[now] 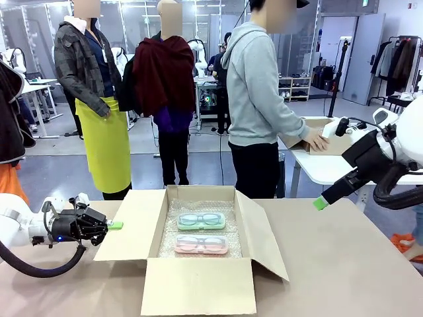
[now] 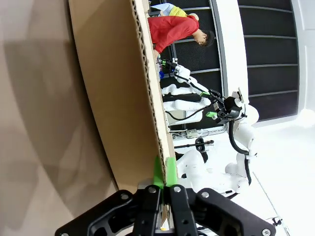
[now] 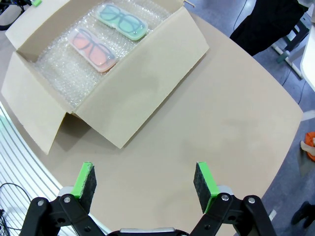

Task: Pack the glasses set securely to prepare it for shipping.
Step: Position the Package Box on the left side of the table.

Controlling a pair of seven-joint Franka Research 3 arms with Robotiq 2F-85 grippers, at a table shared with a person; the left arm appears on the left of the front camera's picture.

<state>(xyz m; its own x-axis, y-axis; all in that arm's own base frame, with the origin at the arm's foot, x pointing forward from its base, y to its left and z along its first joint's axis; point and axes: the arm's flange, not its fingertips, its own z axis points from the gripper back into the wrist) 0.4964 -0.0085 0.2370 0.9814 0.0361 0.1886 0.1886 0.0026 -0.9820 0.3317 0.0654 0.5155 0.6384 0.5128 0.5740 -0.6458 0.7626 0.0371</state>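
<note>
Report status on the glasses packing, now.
Left gripper shut on the box's left flap. Right gripper open, raised right of the box. Green case and pink case on bubble wrap inside. Nothing obstructing.

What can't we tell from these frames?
- Left wrist view: box interior and both cases hidden by the left flap, seen edge-on.
- Front view: how far the left gripper bites the flap; fingertips small.
- Front view: right gripper, one pad visible, the other finger hidden.
- All views: anything under the bubble wrap, covered by the green case and pink case.
</note>
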